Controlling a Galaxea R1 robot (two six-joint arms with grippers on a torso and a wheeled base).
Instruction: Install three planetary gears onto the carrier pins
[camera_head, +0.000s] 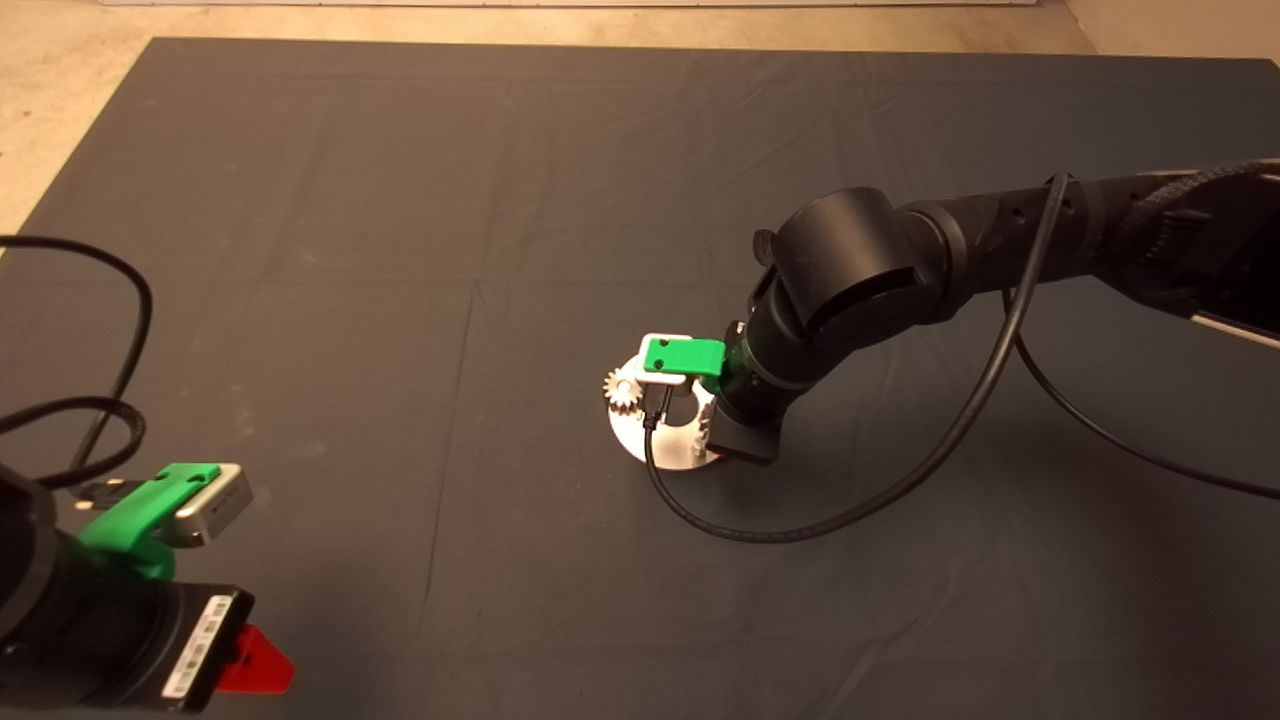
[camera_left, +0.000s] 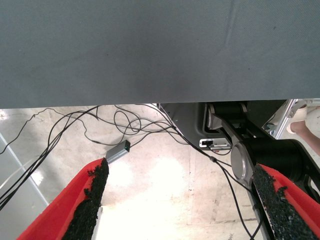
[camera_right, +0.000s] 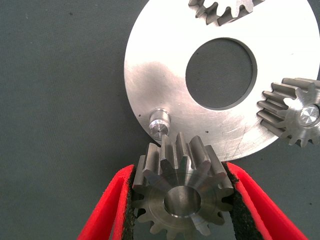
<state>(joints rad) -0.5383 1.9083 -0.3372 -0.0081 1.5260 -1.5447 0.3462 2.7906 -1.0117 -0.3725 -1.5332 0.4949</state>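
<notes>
Right gripper (camera_right: 182, 200) out over the round plate (camera_head: 640, 440) near mid-mat, arm reaching in from the right edge of the head view. Fingers (camera_right: 107, 210) clamped on a planetary gear (camera_right: 181, 192), black pads pressed against its teeth on both sides, centre hole facing the wrist camera. Held gear just beside the one bare carrier pin (camera_right: 160, 123), at the plate's edge; not on the pin. Whether gear and pin touch: cannot tell.

Second gear (camera_right: 292, 117) seated on its pin, silver pin end showing in the centre hole, teeth overhanging the plate rim. Third gear (camera_right: 225, 10) also on the plate, mostly cut off by the picture edge; pin there not visible. Large centre hole of plate shows dark mat (camera_head: 400, 250) through it. In the head view one gear (camera_head: 622, 388) juts past the plate's left rim; rest of plate largely hidden under the gripper and wrist.

Left gripper (camera_left: 182, 205) parked at lower left of the counter, fingers (camera_left: 92, 200) wide apart, nothing between them. Its wrist view: mat edge, pale floor, loose cables (camera_left: 125, 120).
</notes>
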